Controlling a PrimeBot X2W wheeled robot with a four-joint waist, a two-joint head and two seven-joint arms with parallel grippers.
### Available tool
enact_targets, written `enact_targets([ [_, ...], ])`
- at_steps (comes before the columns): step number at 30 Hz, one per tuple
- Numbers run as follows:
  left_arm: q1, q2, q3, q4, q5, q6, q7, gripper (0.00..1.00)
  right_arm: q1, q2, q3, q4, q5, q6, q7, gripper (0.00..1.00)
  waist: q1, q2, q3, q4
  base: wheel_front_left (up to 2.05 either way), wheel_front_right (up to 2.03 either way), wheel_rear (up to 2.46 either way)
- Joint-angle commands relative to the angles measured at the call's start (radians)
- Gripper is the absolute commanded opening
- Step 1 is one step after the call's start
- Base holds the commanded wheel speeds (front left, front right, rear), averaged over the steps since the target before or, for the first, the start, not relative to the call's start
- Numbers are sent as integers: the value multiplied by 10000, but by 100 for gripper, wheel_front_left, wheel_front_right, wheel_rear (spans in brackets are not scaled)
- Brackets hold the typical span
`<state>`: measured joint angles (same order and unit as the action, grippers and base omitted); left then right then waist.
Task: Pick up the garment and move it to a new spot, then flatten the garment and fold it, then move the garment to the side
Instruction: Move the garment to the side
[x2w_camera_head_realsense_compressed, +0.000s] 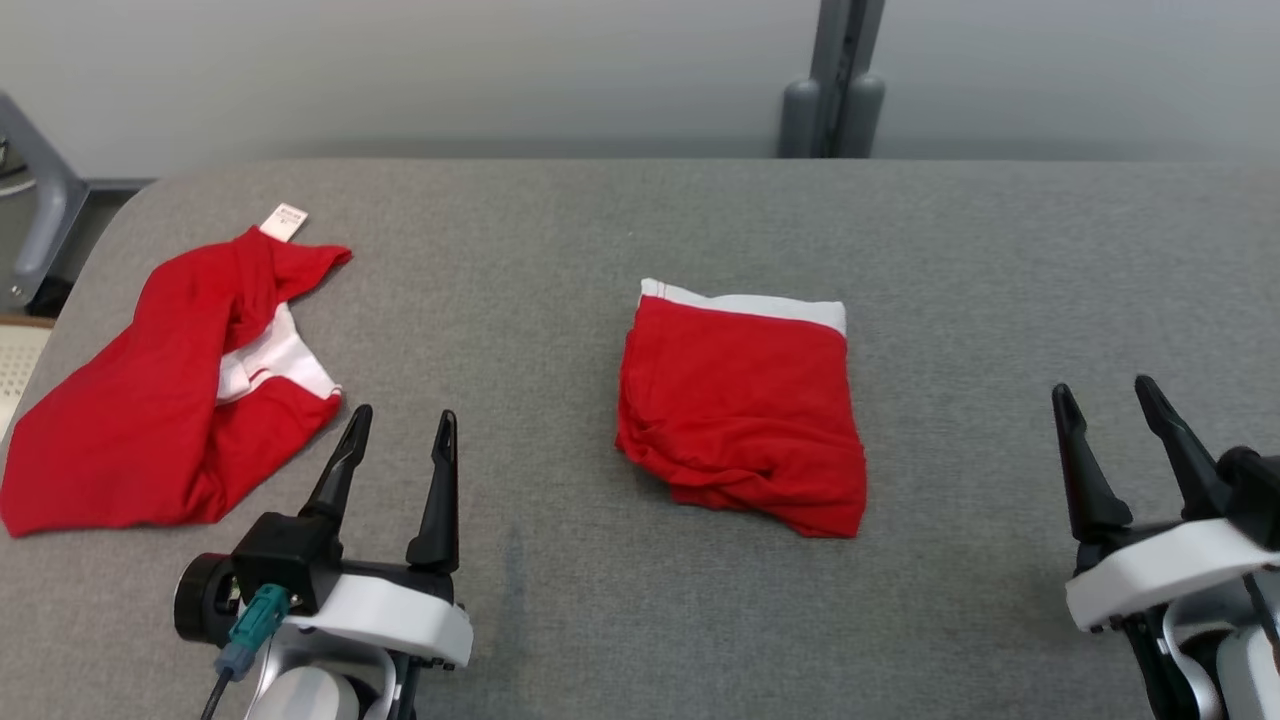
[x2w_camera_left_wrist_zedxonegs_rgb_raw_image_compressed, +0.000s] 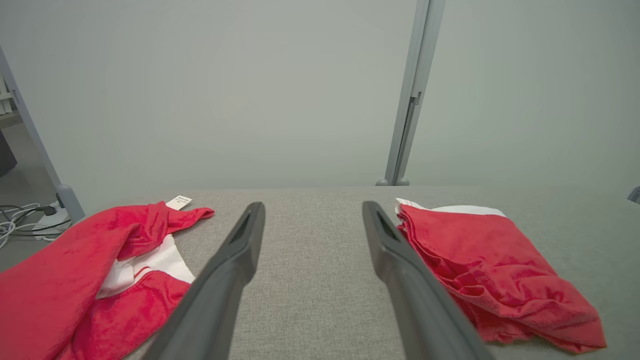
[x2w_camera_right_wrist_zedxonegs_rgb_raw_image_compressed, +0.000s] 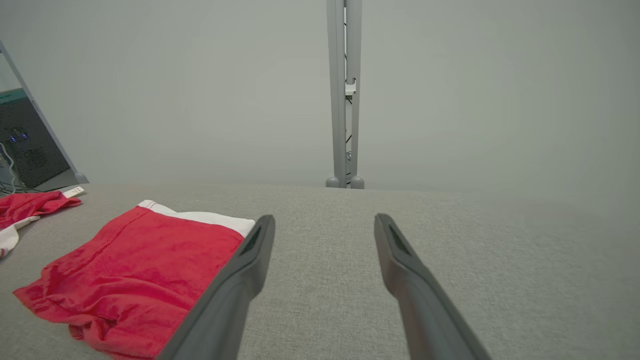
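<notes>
1. Two grippers move in the air near the folded red garment (x2w_camera_head_realsense_compressed: 740, 415): my left gripper (x2w_camera_head_realsense_compressed: 404, 413) to its left, my right gripper (x2w_camera_head_realsense_compressed: 1101, 386) to its right, both spread wide and empty.
2. A crumpled red garment (x2w_camera_head_realsense_compressed: 160, 400) lies farther left of it.
3. I judge the folding done; next I pinch every layer and carry it aside.

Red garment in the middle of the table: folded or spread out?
Folded: the middle garment lies as a compact layered rectangle, white band along its far edge, stacked edges bunched at its near side.
</notes>
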<state>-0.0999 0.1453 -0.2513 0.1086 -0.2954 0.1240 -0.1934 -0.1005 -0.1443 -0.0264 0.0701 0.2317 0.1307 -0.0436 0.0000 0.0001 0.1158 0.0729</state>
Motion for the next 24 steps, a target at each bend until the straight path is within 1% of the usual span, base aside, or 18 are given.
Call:
enact_targets([
  [1, -377, -72, -50, 77, 55, -66, -140, 100, -515, -214, 262, 367, 140, 1, 31, 100, 0, -1, 819, 722, 0, 0, 0],
  [6, -944, -299, -264, 357, 69, -183, -397, 100, -1570, -557, 1196, 1591, 464, 1, 119, 100, 0, -1, 1455, 1346, 0, 0, 0],
  [9, -1216, -422, -361, 535, 87, -260, -521, 100, -2086, -696, 1925, 2404, 741, 1, 225, 100, 0, -1, 1685, 1601, 0, 0, 0],
  [12, -1416, -492, -432, 691, 102, -300, -596, 100, -2480, -789, 2448, 3182, 1060, 1, 381, 100, 0, -1, 1818, 1789, 0, 0, 0],
  [19, -1655, -606, -500, 841, 150, -354, -690, 100, -2864, -807, 3128, 4298, 1667, 1, 784, 100, 0, -1, 1929, 1918, 0, 0, 0],
  [22, -1741, -631, -502, 897, 153, -376, -708, 100, -2990, -847, 3406, 4543, 1917, 1, 857, 100, 0, -1, 1933, 1902, 0, 0, 0],
  [23, -1761, -645, -498, 917, 163, -372, -712, 100, -3045, -880, 3507, 4585, 1978, 3, 877, 43, 0, -1, 1929, 1888, 0, 0, 0],
  [24, -1771, -657, -497, 928, 170, -381, -717, 100, -3110, -944, 3611, 4598, 2030, 3, 834, 0, 0, -1, 1923, 1869, 0, 0, 0],
])
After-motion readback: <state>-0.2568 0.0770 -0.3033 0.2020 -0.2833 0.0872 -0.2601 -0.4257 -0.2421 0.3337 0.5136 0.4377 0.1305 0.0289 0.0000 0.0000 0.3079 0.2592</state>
